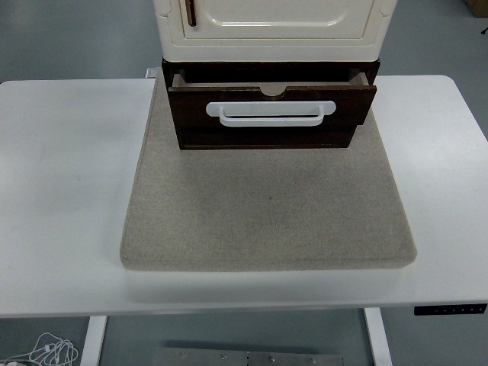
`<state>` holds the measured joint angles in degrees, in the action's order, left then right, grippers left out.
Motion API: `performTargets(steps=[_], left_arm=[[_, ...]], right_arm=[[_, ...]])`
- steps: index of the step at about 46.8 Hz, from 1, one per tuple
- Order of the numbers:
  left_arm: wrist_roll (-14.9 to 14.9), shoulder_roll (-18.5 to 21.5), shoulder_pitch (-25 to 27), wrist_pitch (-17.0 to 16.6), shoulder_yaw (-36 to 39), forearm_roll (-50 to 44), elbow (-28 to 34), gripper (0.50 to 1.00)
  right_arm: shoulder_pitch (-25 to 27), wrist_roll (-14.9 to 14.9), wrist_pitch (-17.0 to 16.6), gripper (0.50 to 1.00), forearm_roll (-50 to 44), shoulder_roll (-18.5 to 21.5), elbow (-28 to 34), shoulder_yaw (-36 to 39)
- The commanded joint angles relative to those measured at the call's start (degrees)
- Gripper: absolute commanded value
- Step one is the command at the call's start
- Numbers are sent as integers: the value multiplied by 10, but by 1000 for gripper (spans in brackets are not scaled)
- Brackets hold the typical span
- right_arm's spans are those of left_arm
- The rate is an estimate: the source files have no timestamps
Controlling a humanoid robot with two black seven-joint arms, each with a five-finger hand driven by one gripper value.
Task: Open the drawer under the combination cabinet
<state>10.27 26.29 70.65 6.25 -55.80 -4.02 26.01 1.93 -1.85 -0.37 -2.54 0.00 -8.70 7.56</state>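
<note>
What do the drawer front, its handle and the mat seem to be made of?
Drawer front: probably dark stained wood, matte. Handle: white, smooth, likely plastic or painted metal. Mat: grey-beige, felt-like fabric, with a fuzzy speckled surface.

No readable text, labels, brands, numbers or signs appear anywhere in this view. The small dark control panel on the near right edge of the table carries a row of tiny light marks, but they are too small to make out as words or figures.
</note>
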Motion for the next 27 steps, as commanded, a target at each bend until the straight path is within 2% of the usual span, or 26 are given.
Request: performTargets(steps=[1, 8, 13, 20, 27], left_arm=[[-1, -16, -24, -4, 0, -11, -3, 1000], [-3, -38, -63, 0, -4, -17, -3, 1000], [-27, -62, -85, 14, -4, -34, -3, 1000], [-61, -70, -114, 59, -3, -46, -3, 1000], [-86, -84, -127, 74, -4, -47, -4, 1000]], right_arm=[[1, 0, -3, 926, 0, 0, 0, 0], [1, 0, -4, 926, 0, 0, -1, 1], [1, 2, -4, 926, 0, 0, -1, 2], [1, 2, -5, 926, 0, 0, -1, 5], [1, 2, -6, 928, 1, 0, -2, 8]])
